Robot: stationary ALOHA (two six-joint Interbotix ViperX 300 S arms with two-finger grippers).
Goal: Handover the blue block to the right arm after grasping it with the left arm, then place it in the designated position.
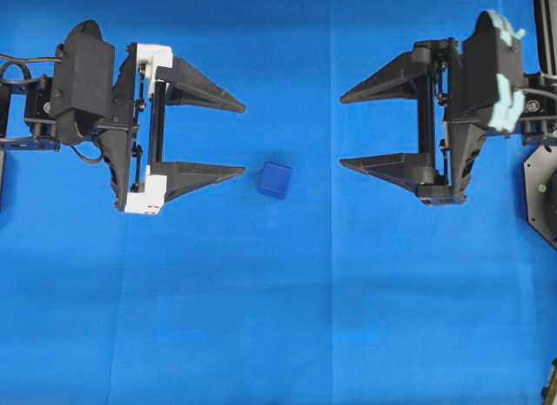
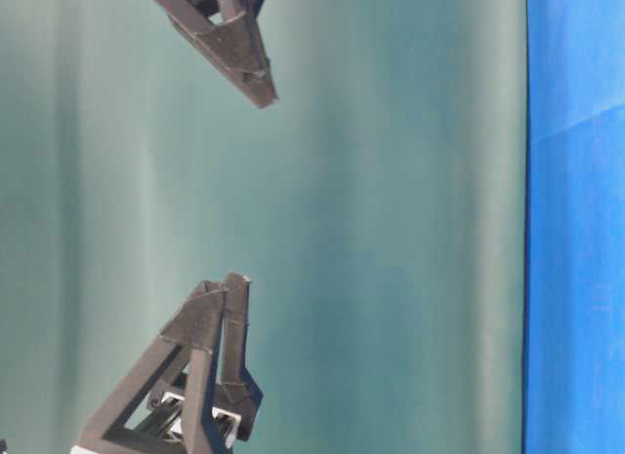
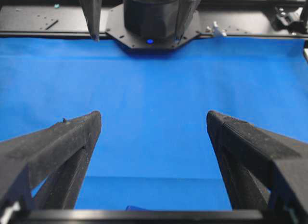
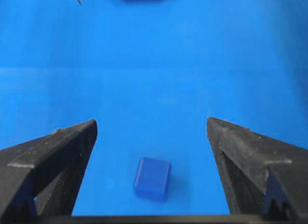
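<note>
Both pincers, left (image 1: 244, 136) and right (image 1: 340, 131), gape empty; blue block (image 1: 274, 179) barely shows in left wrist view.

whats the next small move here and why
Probably bring the left gripper forward and down around the blue block. The block lies untouched on the cloth just past the tip of one left finger, both grippers are open, and the left arm must grasp first.

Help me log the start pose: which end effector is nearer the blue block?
Left. The left end effector has its lower fingertip just beside the blue block; the right end effector sits farther off across the cloth.
</note>
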